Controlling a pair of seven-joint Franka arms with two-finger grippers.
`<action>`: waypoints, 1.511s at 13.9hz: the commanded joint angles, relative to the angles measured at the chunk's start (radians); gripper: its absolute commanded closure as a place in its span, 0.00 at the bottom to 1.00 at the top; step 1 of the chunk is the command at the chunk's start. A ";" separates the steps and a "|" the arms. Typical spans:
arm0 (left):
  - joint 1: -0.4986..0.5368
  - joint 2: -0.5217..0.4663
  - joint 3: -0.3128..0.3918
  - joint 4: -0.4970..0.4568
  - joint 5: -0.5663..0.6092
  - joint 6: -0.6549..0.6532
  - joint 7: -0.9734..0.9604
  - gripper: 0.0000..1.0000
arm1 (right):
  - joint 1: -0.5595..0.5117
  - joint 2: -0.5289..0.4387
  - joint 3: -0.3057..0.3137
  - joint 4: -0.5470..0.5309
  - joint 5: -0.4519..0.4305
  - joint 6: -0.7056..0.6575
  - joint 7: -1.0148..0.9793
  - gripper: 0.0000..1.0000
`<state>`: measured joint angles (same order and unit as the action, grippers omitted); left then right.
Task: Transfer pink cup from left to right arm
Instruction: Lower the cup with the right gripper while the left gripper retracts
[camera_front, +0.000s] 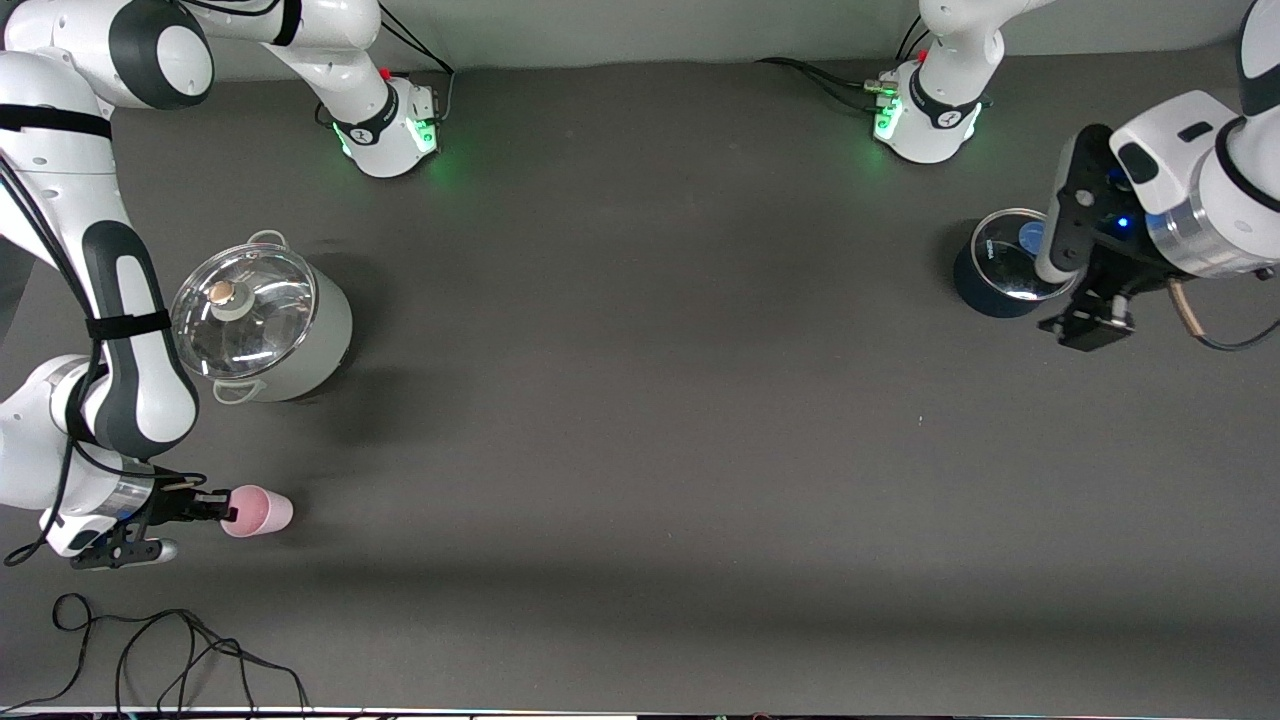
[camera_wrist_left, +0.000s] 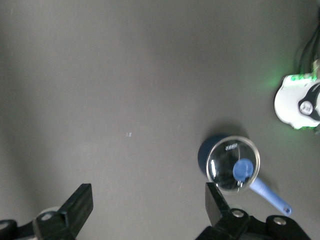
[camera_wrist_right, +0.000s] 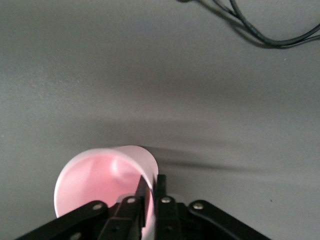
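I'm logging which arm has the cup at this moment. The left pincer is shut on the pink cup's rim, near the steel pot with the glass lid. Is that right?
Not quite: it is the right pincer, not the left, that is shut on the pink cup's rim, as the right wrist view shows. The left pincer is open, empty, over the blue pot. The cup is indeed near the steel pot.

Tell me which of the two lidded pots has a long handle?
The small dark blue pot under the left gripper: its blue handle shows in the left wrist view. The big silver pot has small loop handles.
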<state>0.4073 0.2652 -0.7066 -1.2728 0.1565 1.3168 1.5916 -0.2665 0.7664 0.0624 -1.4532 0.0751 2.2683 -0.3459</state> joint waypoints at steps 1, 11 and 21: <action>-0.001 0.000 0.012 0.000 0.066 0.051 -0.018 0.00 | -0.005 0.010 0.005 0.008 0.025 0.019 -0.039 0.71; -0.007 0.077 0.042 -0.003 0.150 0.093 -0.042 0.00 | -0.003 -0.163 0.000 0.014 0.011 -0.244 -0.033 0.01; 0.001 0.060 0.042 0.006 0.147 0.013 -0.426 0.00 | 0.013 -0.548 -0.015 -0.004 -0.008 -0.679 0.054 0.01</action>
<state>0.4070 0.3476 -0.6598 -1.2714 0.2998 1.3818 1.3440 -0.2629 0.2986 0.0518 -1.4029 0.0743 1.6225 -0.3253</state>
